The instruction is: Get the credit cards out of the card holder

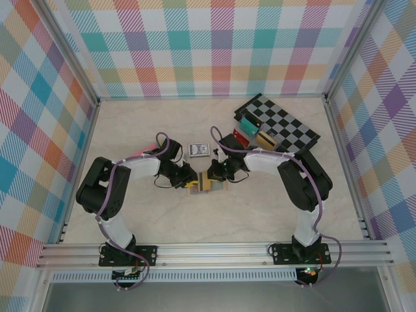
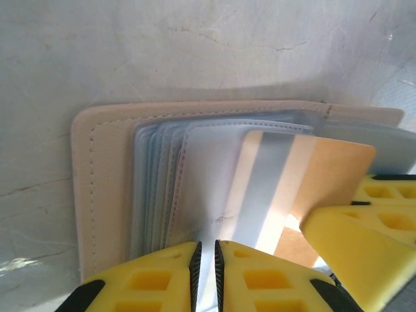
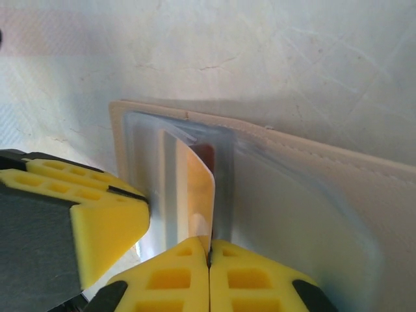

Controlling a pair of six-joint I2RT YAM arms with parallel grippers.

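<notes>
The card holder (image 1: 207,187) lies open on the table between both arms, tan outside with blue-grey clear sleeves (image 2: 104,169) (image 3: 305,214). A yellow credit card (image 2: 325,169) with a silver stripe sticks partly out of a sleeve. In the right wrist view this card (image 3: 203,188) stands edge-on, and my right gripper (image 3: 209,250) (image 1: 211,174) is shut on its near end. My left gripper (image 2: 206,247) (image 1: 190,177) is nearly closed, pinching a thin sleeve of the card holder. A dark red patch (image 3: 207,156) shows in the sleeve behind the yellow card.
A dark blue playing-card pack (image 1: 198,151) lies just behind the card holder. At the back right, a checkered board (image 1: 286,123) carries a rack of coloured cards (image 1: 255,133). A pink item (image 1: 144,153) lies by the left arm. Plaid walls enclose the table.
</notes>
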